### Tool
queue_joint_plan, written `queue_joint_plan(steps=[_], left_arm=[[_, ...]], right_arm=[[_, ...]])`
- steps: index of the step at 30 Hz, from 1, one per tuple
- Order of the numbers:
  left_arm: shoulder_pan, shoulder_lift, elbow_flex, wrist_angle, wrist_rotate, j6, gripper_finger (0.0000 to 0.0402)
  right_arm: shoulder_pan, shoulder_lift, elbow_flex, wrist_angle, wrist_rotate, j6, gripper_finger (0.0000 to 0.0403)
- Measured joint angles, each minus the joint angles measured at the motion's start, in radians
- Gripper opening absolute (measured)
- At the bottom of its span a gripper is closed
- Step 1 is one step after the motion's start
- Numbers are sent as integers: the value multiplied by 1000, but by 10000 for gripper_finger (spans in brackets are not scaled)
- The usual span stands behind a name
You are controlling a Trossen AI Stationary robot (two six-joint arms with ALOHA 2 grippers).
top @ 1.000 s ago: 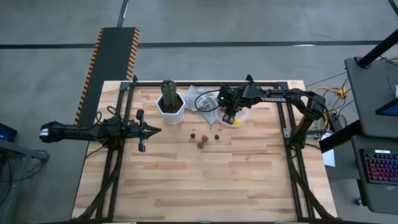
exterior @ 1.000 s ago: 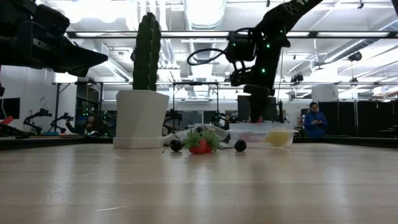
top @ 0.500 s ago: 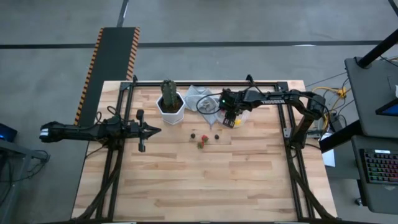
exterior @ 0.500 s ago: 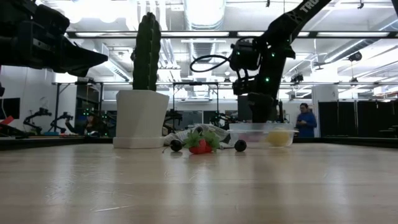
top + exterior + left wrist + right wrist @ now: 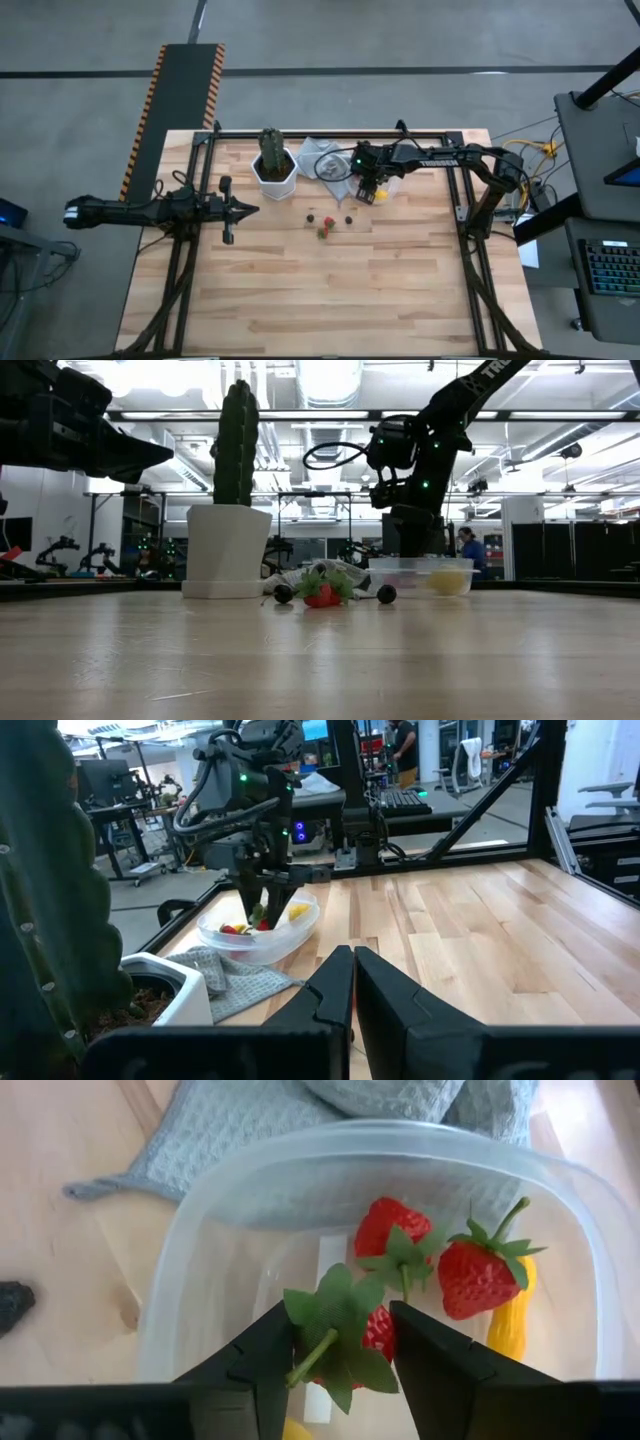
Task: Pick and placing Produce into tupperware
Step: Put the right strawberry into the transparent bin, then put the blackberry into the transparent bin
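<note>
My right gripper point(image 5: 342, 1355) hangs over the tupperware point(image 5: 386, 186), a see-through container, and is shut on a red strawberry point(image 5: 378, 1332) with a green leafy cap. Inside the tupperware point(image 5: 200, 1220) lie two more strawberries point(image 5: 478, 1275) and a yellow lemon-like piece point(image 5: 512, 1320). On the bare wood near the container rest two red pieces point(image 5: 326, 226) and two dark ones point(image 5: 349, 219); the low view shows them as a strawberry point(image 5: 320, 596) between dark balls point(image 5: 386, 594). My left gripper point(image 5: 240, 210) waits shut at the table's left. My right gripper pinches the strawberry between its two fingers point(image 5: 265, 1360), at the leafy cap point(image 5: 335, 1320) and the upper part of the fruit. It comes from above, pointing down. The strawberry is lifted clear, within the tupperware's rim, above the pieces lying in it.
A tall green cactus point(image 5: 270, 148) in a white hexagonal pot point(image 5: 275, 176) stands at the far side, left of the container. A light grey cloth point(image 5: 320, 158) lies to the left of the tupperware. The near half of the table is bare wood point(image 5: 330, 290). A person stands in the room beyond point(image 5: 468, 550).
My right gripper has sunk a little over the tupperware, still shut on the strawberry. A person in the room behind has walked toward the left of the low view.
</note>
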Motion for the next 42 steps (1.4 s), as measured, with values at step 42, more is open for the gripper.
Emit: queue_joint_plan(steps=[42], left_arm=[[0, 0, 0, 0, 0, -2, 0]], right_arm=[[280, -321, 114, 44, -226, -69, 194]])
